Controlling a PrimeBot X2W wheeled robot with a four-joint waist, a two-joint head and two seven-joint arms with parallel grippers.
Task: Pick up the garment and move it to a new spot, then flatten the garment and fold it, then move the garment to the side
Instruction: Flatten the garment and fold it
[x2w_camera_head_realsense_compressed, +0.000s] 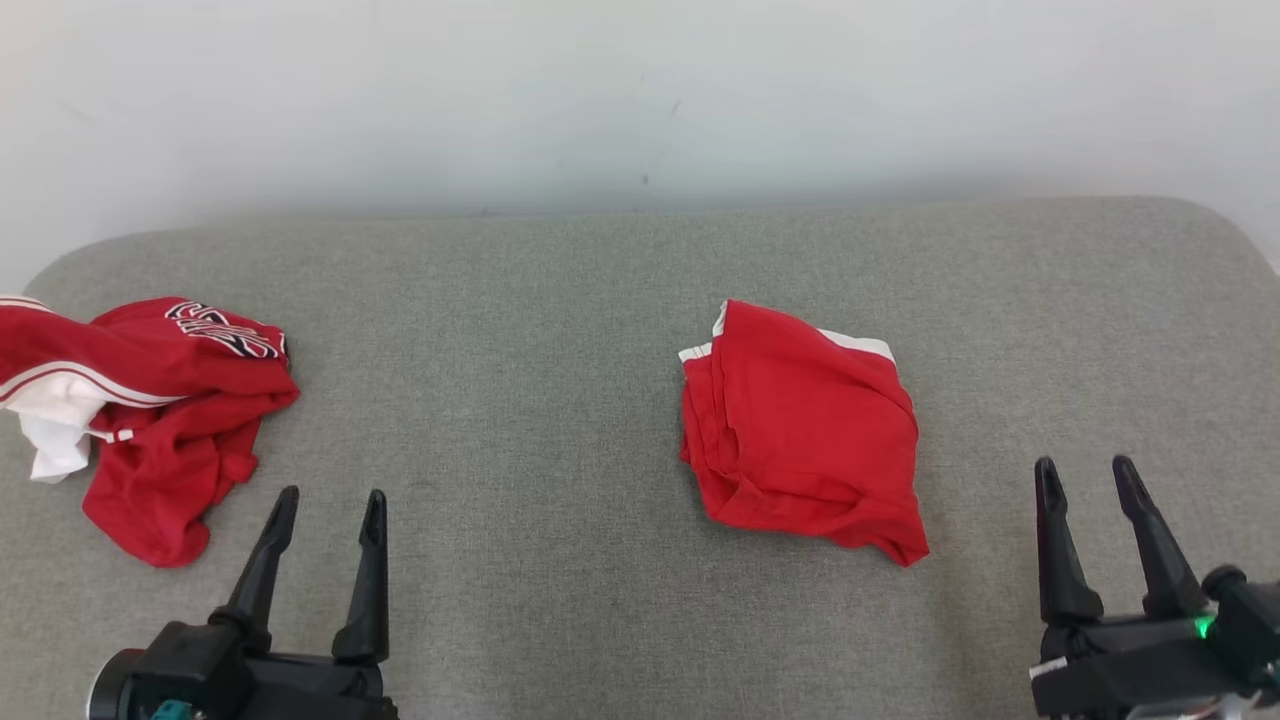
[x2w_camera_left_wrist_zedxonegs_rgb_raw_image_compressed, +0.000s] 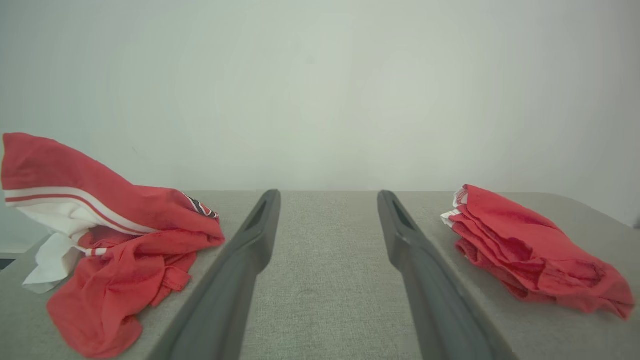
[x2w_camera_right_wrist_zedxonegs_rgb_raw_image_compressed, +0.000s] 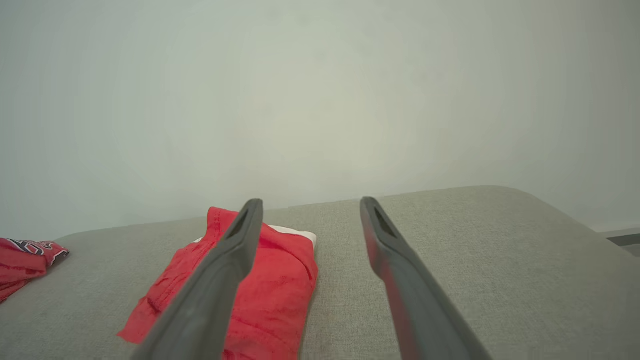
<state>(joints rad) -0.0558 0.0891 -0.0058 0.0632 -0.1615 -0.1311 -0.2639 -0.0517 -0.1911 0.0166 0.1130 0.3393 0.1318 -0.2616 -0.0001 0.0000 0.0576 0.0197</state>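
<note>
A crumpled red garment (x2w_camera_head_realsense_compressed: 170, 420) with white stripes and dark lettering lies at the left end of the grey padded table (x2w_camera_head_realsense_compressed: 520, 400). It also shows at the left in the left wrist view (x2w_camera_left_wrist_zedxonegs_rgb_raw_image_compressed: 120, 240). A folded red garment (x2w_camera_head_realsense_compressed: 800, 430) with a white trim lies right of the middle, also in the right wrist view (x2w_camera_right_wrist_zedxonegs_rgb_raw_image_compressed: 270, 285). My left gripper (x2w_camera_head_realsense_compressed: 332, 492) stands open near the front edge, just right of the crumpled garment, nothing between its fingers (x2w_camera_left_wrist_zedxonegs_rgb_raw_image_compressed: 328, 192). My right gripper (x2w_camera_head_realsense_compressed: 1085, 461) is open at the front right, apart from the folded garment (x2w_camera_right_wrist_zedxonegs_rgb_raw_image_compressed: 311, 200).
A pale wall (x2w_camera_head_realsense_compressed: 640, 90) rises right behind the table's far edge. The table's corners are rounded at the far left and far right. Bare grey cloth (x2w_camera_head_realsense_compressed: 500, 350) lies between the two garments.
</note>
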